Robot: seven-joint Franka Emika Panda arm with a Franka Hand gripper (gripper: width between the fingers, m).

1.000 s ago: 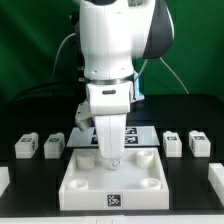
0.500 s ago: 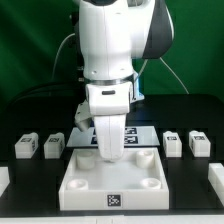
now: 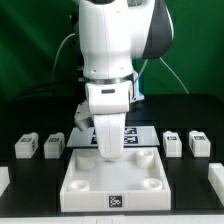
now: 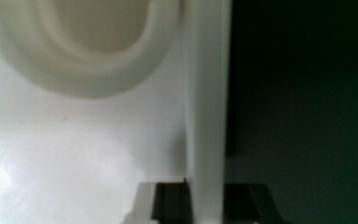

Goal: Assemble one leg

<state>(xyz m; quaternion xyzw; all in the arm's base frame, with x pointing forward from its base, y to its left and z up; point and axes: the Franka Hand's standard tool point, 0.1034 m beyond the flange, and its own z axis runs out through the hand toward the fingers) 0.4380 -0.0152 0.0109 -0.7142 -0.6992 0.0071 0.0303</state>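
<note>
The large white square panel (image 3: 112,178) with round corner sockets lies in the middle of the table. My gripper (image 3: 107,150) is down at the panel's far rim. In the wrist view the gripper (image 4: 202,203) has one dark finger (image 4: 167,203) on each side of the panel's thin upright rim (image 4: 204,90) and is shut on it. A round socket (image 4: 87,45) shows beside the rim. Two legs (image 3: 26,146) (image 3: 53,146), small white blocks with tags, stand at the exterior view's left. Two more legs (image 3: 173,143) (image 3: 198,143) stand at its right.
The marker board (image 3: 142,132) lies flat behind the panel, partly hidden by my arm. Further white parts show at the exterior view's left edge (image 3: 3,178) and right edge (image 3: 215,175). A green wall stands behind.
My gripper has shifted a little toward the panel's far rim. The panel has shifted slightly to the right; the four legs have not moved.
</note>
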